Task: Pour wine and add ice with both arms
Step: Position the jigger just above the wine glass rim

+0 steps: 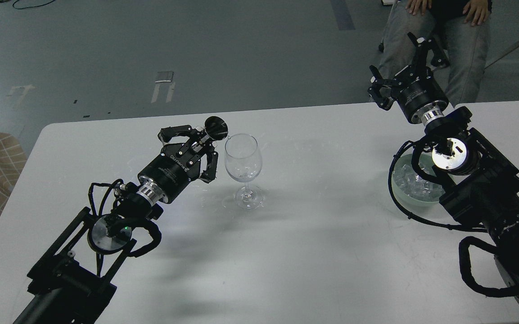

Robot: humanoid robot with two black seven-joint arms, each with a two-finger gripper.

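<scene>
Beside the clear stemmed wine glass (241,168) on the white bench (322,234), the left gripper (203,146) pinches a dark cup whose mouth (216,128) sits at the rim. Right of the glass, clear ice cubes (414,182) fill a pale green bowl (399,198); the right gripper (405,67) hangs beyond, jaws spread. Tipping further could nudge the glass over.

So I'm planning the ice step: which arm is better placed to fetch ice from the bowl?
The right. Its gripper is open and empty, and the bowl of ice sits beside that arm. The left gripper is busy holding a dark object at the wine glass.
</scene>
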